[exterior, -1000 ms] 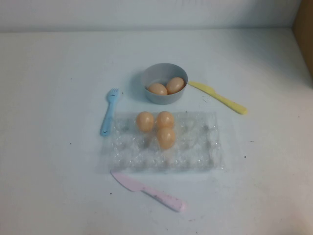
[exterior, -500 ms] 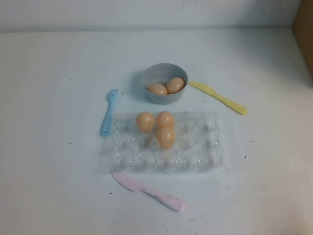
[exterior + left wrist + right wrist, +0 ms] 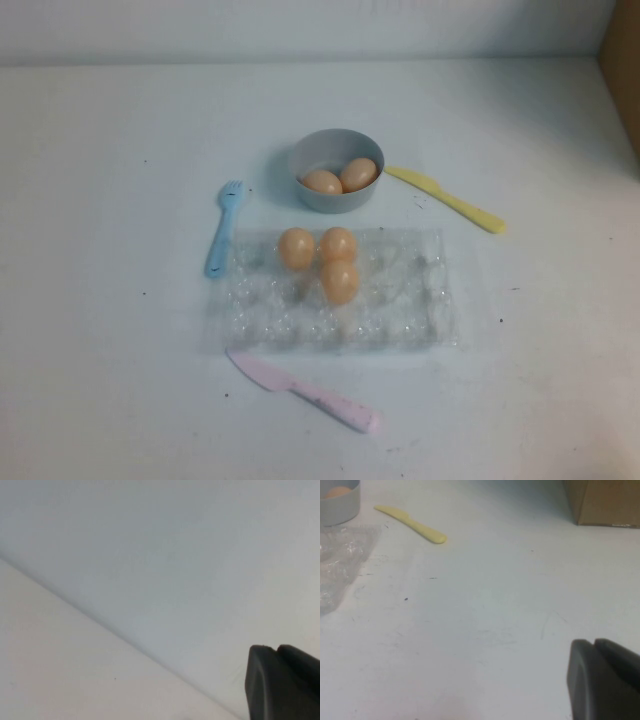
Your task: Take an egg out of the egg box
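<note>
The clear plastic egg box (image 3: 400, 300) lies flat in the middle of the table. Three orange-tan eggs sit in its far left cups: one (image 3: 296, 247), one (image 3: 338, 243) beside it, and one (image 3: 340, 281) just in front. Neither arm shows in the high view. My left gripper (image 3: 276, 647) shows only in the left wrist view, shut and empty, over bare table. My right gripper (image 3: 594, 641) shows only in the right wrist view, shut and empty, well away from the box's corner (image 3: 340, 560).
A grey bowl (image 3: 300, 160) behind the box holds two more eggs (image 3: 322, 182). A blue fork (image 3: 222, 228) lies left of the box, a yellow knife (image 3: 447, 199) at the back right, and a pink knife (image 3: 300, 390) in front. A cardboard box (image 3: 605, 502) stands at the far right.
</note>
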{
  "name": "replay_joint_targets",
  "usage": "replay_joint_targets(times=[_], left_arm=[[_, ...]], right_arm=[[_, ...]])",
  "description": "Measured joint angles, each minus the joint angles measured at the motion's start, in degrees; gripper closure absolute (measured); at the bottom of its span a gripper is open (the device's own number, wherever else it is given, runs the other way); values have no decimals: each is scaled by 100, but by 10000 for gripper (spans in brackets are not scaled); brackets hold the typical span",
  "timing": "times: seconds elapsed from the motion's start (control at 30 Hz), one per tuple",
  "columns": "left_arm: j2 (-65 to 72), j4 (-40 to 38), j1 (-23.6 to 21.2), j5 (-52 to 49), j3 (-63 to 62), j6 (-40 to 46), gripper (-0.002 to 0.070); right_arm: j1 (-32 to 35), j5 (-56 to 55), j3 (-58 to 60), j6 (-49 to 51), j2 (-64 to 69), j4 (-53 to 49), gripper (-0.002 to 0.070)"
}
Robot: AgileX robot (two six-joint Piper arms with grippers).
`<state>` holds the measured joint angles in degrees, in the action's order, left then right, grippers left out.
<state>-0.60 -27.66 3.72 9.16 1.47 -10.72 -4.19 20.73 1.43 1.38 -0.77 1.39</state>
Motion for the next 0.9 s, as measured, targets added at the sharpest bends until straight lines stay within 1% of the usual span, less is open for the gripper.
replay_joint_targets(times=[0.33,0.43,0.5,0.57,0.63,0.7,0.83,0.9], left_arm=[[0,-248,0,268,0,-217,678],[0,-268,0,-106,0,-217,678],[100,-224,0,-731,-80,-114,678],[391,-75,0,-1324,-351,143,678],[909,65,0,-1987,-867,645,678],[1394,121,0,-2361,-1353,1180,678],[2449,221,0,-2836,-2313,2379,678],[3005,401,0,-2908,-2704,2708,678]], right_arm=[[0,0,0,0,0,0,694],[0,0,0,0,0,0,694],[0,0,0,0,0,0,694],[0,0,0,0,0,0,694],[0,0,0,0,0,0,694],[0,0,0,0,0,0,694],[0,0,0,0,0,0,694],[0,0,0,0,0,0,694]])
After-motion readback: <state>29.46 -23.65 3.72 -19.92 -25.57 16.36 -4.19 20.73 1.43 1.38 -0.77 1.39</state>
